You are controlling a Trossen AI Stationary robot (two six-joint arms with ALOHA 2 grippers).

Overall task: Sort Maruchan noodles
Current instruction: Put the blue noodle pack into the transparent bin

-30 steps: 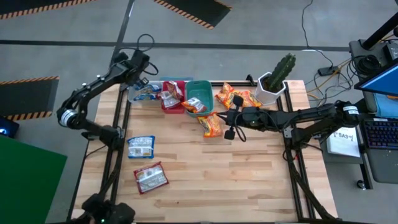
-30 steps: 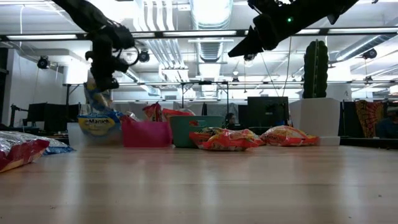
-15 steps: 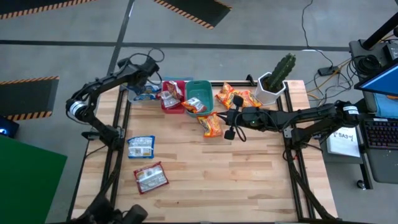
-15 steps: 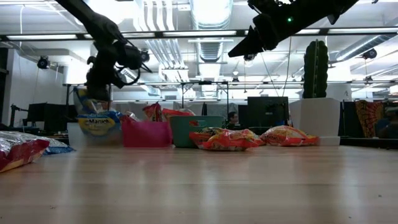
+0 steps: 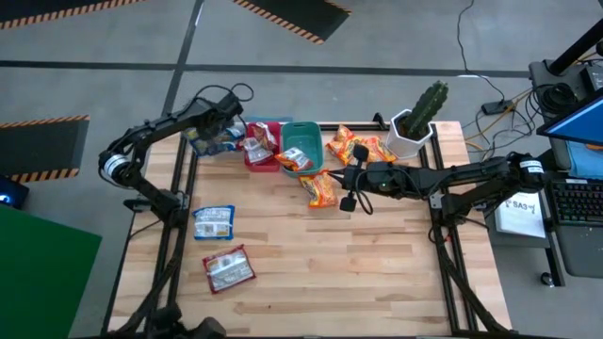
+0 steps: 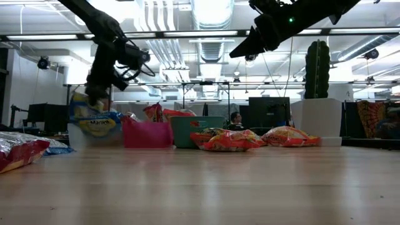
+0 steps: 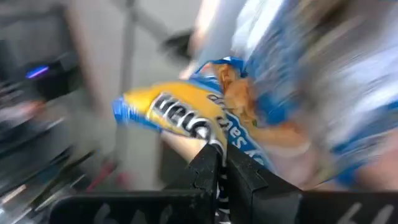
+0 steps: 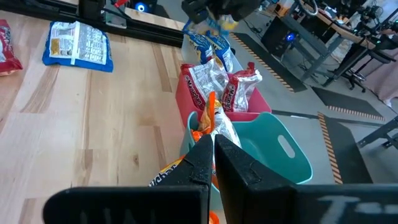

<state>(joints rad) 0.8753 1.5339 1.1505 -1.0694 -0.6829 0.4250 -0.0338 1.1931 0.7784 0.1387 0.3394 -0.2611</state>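
Note:
My left gripper (image 5: 229, 115) hangs over the clear bin (image 5: 203, 143) at the table's far left corner, shut on a blue and yellow noodle packet (image 7: 186, 118). Other blue packets fill that bin. The red bin (image 5: 262, 149) holds red packets and the teal bin (image 5: 303, 143) holds an orange one. My right gripper (image 5: 346, 184) hovers high above an orange packet (image 5: 320, 190) near the teal bin, shut and empty. A blue packet (image 5: 214, 222) and a red packet (image 5: 229, 269) lie flat on the table's left side. My left gripper pinches the blue and yellow packet between its two fingers at an edge (image 7: 210, 142). It comes from above, and the packet (image 6: 87, 111) hangs below the fingers (image 6: 99, 92). The packet's lower part is down among the blue packets in the clear bin.
More orange packets (image 5: 356, 147) lie by the far edge, beside a white pot with a cactus (image 5: 415, 122). The three bins stand in a row along the far edge. The table's middle and near right show bare wood (image 5: 377, 273).
My left gripper has moved toward the table's near edge and down, turning as it went. The blue packet it holds has sunk from hanging above the clear bin to resting in it. My right arm has kept still.

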